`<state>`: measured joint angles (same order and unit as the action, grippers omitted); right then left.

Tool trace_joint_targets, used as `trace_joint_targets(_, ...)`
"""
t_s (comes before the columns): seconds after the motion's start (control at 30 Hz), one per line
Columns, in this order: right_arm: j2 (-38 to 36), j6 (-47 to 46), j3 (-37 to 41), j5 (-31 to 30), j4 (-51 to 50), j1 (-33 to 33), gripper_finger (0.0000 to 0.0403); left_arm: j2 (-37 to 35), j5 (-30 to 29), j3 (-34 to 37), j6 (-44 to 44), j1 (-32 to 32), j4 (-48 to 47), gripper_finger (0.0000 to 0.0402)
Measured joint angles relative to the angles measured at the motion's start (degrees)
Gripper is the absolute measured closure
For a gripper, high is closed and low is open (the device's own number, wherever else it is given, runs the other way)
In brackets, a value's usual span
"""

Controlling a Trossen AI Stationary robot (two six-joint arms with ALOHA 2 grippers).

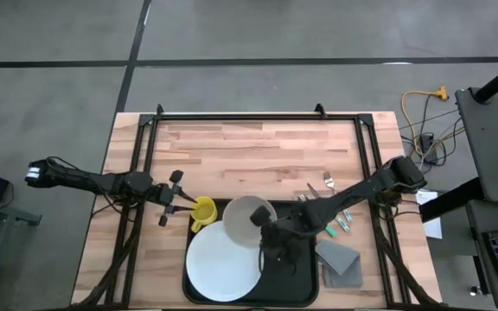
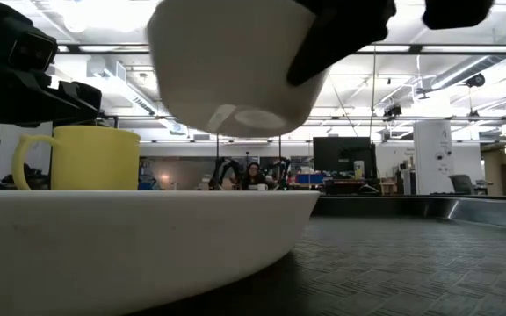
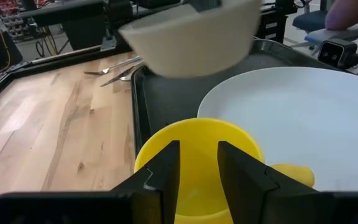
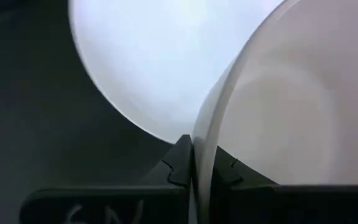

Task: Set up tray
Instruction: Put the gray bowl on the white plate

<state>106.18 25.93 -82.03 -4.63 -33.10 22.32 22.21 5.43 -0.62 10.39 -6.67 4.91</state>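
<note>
The black tray (image 1: 305,275) lies at the table's near edge, and the white plate (image 1: 223,263) rests flat on its left half. A yellow mug (image 1: 202,212) stands upright at the tray's far left corner, beside the plate. My left gripper (image 1: 173,199) is open just left of the mug; in the left wrist view (image 3: 199,171) its fingers stand before the mug's (image 3: 197,155) near wall. My right gripper (image 1: 266,226) is shut on a white bowl (image 1: 247,219), which hangs over the plate's far edge. My right gripper pinches the bowl's rim (image 4: 202,134), one finger (image 4: 229,171) inside the bowl and one finger (image 4: 179,163) outside. It reaches in from the table's right. The bowl (image 2: 235,70) is lifted clear of plate and tray and tilted.
A grey folded napkin (image 1: 340,259) lies on the table at the tray's right rim. Cutlery (image 1: 320,189) lies beyond it, under the right arm. The far half of the wooden table (image 1: 249,151) is bare. A person sits in the room behind (image 2: 253,175).
</note>
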Motion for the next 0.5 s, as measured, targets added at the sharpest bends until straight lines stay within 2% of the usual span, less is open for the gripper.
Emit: trace_joint_targets(0.5,10.9,3.5,-8.4,0.8,-0.9,1.1,0.0394,0.0,0.0,0.0,0.0,0.0,0.0,0.0307)
